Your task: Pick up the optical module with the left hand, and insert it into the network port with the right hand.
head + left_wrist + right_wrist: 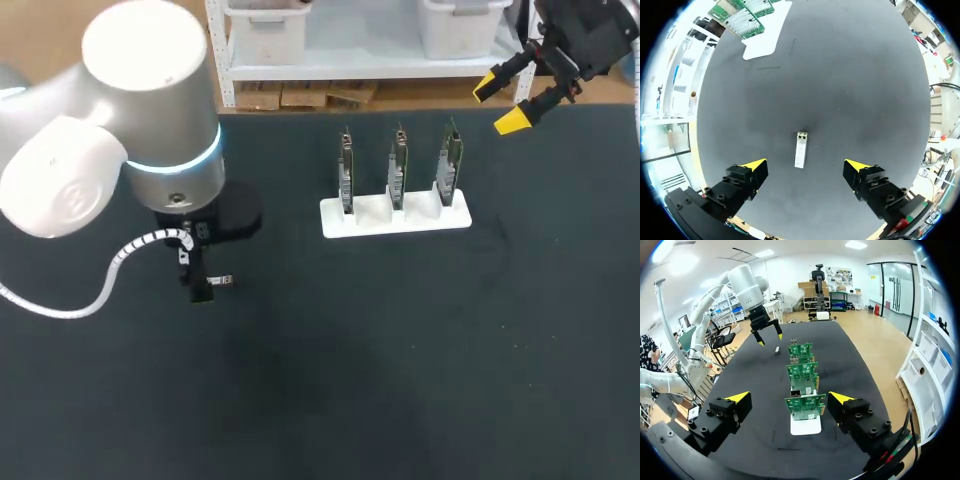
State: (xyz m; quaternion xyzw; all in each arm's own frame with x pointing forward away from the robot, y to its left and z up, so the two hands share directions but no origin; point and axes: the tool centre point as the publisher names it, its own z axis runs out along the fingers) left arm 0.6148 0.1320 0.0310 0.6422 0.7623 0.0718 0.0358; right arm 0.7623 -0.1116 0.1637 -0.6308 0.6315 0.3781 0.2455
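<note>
Left gripper (806,167) hangs spread over the optical module (800,149) lying on the surface (840,75); right gripper (789,398), also spread, hovers by the circuit boards (801,371).

Module surround: the optical module (800,149) lies flat on the black table (420,380), bare mat on every side.
Left approach: left gripper (806,165) spread wide above it, one finger to each side, touching nothing.
Obstacle: white stand (395,215) with three upright circuit boards (398,165), well apart from the module.
Right approach: right gripper (789,397), fingers parted, the boards directly ahead.
</note>
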